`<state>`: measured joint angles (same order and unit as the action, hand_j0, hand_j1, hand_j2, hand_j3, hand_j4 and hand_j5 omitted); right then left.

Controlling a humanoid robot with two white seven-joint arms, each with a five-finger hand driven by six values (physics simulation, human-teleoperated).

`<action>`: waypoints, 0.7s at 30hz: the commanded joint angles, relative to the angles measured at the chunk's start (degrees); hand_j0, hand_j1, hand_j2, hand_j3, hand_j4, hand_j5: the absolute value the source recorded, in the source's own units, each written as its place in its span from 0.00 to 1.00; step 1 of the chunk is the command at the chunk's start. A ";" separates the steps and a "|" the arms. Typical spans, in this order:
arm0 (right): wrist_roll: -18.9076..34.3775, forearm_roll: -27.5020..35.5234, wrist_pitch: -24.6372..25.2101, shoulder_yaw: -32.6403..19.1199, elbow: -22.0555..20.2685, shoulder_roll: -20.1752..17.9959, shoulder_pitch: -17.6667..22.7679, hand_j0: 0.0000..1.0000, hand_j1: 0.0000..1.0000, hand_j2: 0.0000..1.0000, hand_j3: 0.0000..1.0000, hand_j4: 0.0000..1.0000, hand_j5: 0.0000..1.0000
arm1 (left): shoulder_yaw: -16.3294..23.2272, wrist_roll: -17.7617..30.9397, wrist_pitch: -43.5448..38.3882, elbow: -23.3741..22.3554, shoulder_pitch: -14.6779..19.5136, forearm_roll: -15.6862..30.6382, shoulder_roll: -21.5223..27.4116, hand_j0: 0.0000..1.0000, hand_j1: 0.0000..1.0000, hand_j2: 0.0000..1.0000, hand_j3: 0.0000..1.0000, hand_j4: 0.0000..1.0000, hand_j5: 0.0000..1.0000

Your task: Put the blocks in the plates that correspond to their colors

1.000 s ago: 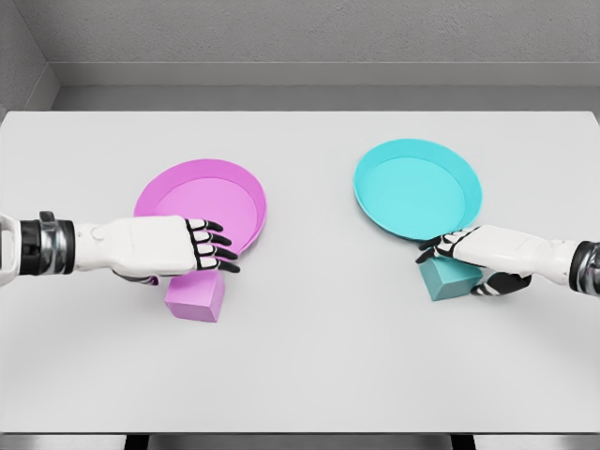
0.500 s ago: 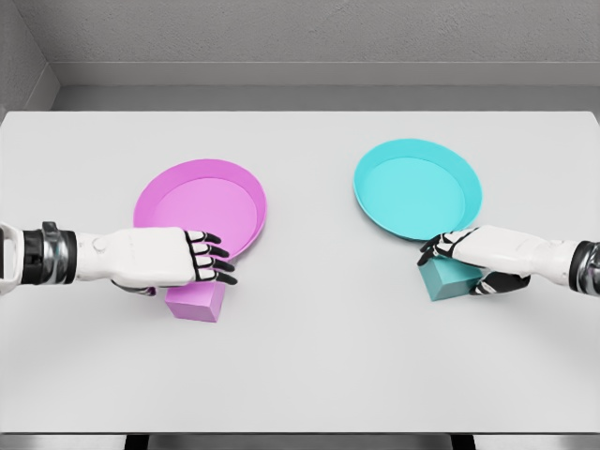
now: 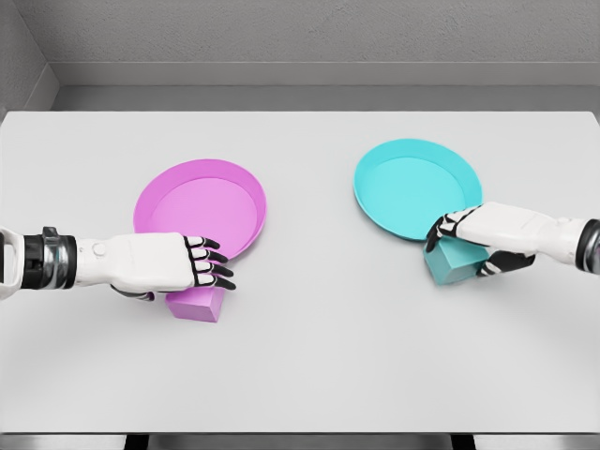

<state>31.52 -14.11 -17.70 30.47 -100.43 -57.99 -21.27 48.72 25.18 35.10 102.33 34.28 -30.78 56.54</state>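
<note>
A grey tabletop (image 3: 309, 356) is carrying a pink plate (image 3: 201, 203) toward its left edge and a cyan plate (image 3: 412, 187) toward its right. The left robot hand (image 3: 178, 264) is lying curled over the pink block (image 3: 199, 305) beside the pink plate's near rim. The right robot hand (image 3: 478, 239) is gripping the tilted cyan block (image 3: 452, 262) at the cyan plate's near rim.

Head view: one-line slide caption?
Left hand covers pink block, right hand grips teal block; matching plates empty.
</note>
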 commanded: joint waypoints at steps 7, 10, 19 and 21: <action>-0.05 0.31 0.12 -0.06 -0.03 -0.10 -0.96 0.57 0.57 0.57 0.57 0.57 0.57 | -0.03 1.45 -0.10 0.06 -0.18 0.28 0.06 0.86 0.86 0.86 0.86 0.86 0.86; -0.05 0.40 0.74 -0.06 -0.03 -0.10 -2.20 0.57 0.57 0.57 0.57 0.57 0.57 | -0.03 1.54 -0.10 0.06 -0.18 0.28 0.15 0.85 0.85 0.85 0.85 0.85 0.85; -0.05 0.57 4.43 0.46 0.94 1.83 -6.85 0.57 0.57 0.57 0.57 0.57 0.57 | -0.12 2.07 -0.10 -0.02 0.00 0.28 -0.47 0.67 0.67 0.67 0.67 0.67 0.67; 0.04 0.57 5.66 0.64 1.38 2.27 -7.82 0.57 0.57 0.57 0.57 0.57 0.57 | -0.12 2.07 -0.10 -0.02 0.18 0.28 -0.73 0.66 0.66 0.66 0.66 0.66 0.66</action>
<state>31.54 -13.73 -13.45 30.92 -99.43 -56.39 -29.53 48.59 27.13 34.93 102.32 34.54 -30.41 56.06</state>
